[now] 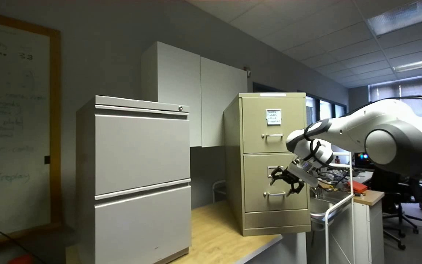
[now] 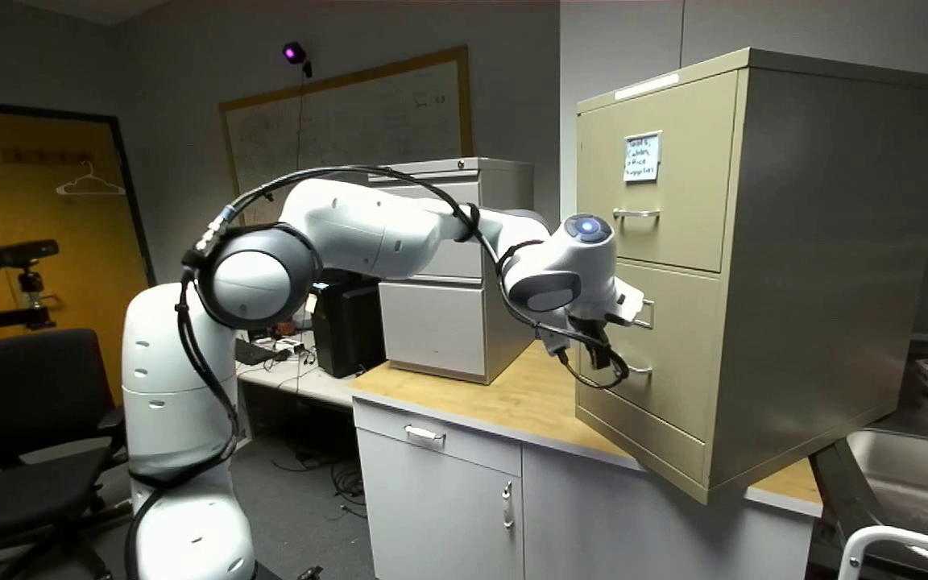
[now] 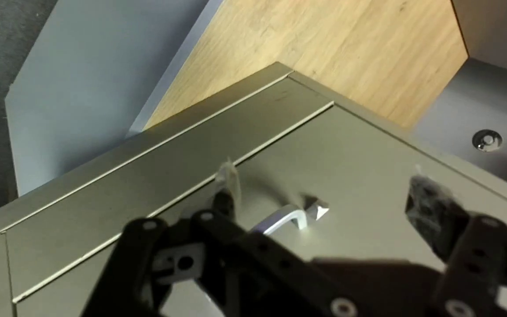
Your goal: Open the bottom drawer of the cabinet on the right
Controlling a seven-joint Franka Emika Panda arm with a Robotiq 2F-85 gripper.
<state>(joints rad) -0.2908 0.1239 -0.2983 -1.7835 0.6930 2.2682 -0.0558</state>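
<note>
My gripper (image 3: 327, 187), spread, hangs before the closed bottom drawer (image 1: 256, 180), right of centre in an exterior view. Its two-drawer tan cabinet (image 2: 818, 266) and one grey cabinet (image 1: 141, 154) share a wood-grained countertop (image 1: 214, 227); beyond, two white cupboard doors (image 1: 180, 91), and one whiteboard (image 1: 13, 128) at left.

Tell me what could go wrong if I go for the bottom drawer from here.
Missed grip: in the wrist view, the handle of the bottom drawer appears off-centre ahead of the open tool, so closing now might knock or miss it.

Tipping: a front corner of the beige cabinet overhangs the wooden counter, so a hard pull could drag or tip it.

Snagging: in an exterior view a cable loop hangs by the tool and might catch on the handle.
</note>
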